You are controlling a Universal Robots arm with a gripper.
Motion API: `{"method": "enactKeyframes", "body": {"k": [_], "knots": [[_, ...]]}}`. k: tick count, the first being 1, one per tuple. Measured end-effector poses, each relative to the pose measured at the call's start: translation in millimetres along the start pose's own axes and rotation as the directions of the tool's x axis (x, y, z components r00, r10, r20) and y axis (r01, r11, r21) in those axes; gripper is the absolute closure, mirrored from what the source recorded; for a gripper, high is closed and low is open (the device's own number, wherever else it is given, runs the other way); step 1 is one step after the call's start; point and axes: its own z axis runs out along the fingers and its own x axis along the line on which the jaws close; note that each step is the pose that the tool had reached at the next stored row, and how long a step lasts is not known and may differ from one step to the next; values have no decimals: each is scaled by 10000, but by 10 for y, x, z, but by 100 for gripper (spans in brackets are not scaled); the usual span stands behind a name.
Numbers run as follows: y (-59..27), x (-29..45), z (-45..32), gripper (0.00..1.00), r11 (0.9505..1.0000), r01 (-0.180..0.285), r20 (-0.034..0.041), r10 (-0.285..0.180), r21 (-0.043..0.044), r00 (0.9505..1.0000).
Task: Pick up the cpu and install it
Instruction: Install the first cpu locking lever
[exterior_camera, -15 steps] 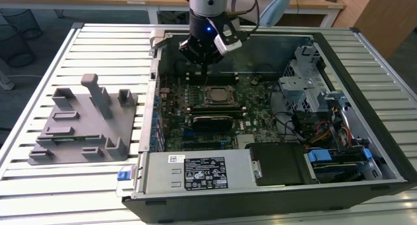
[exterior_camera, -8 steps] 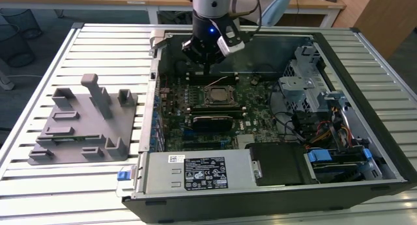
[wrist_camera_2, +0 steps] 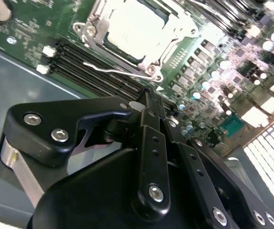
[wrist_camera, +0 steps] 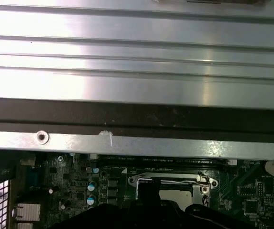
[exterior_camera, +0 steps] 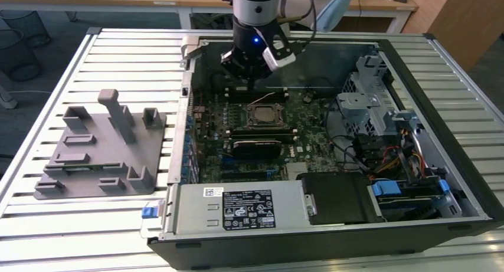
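The cpu [wrist_camera_2: 132, 28] is a silvery-white square lying flat inside the metal-framed socket [exterior_camera: 264, 114] in the middle of the motherboard. It also appears as a pale square in the first wrist view, cpu [wrist_camera: 176, 195]. My gripper [exterior_camera: 250, 82] hangs over the memory slots just beyond the socket, toward the back wall of the case. In the second wrist view the black fingers [wrist_camera_2: 148, 143] meet at their tips, gripper [wrist_camera_2: 144, 99] shut with nothing between them. A thin wire lever [wrist_camera_2: 117, 71] lies beside the socket frame.
The open computer case [exterior_camera: 441, 53] lies on a slatted metal table [exterior_camera: 118, 53]. A grey plastic holder tray [exterior_camera: 102, 160] stands at the exterior view's left. Drive cages and cables [exterior_camera: 378, 118] fill the case's right, and a power supply [exterior_camera: 244, 208] sits at the front.
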Motion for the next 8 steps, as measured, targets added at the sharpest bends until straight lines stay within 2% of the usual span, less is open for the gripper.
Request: {"method": "enactKeyframes", "body": {"k": [2,3,8], "knots": [[0,0,7,89,10000,8,169,-8,0,9999],[0,0,15,89,10000,9,200,-9,-1,9998],[-8,-4,66,89,10000,10,203,-10,3,9998]]}}
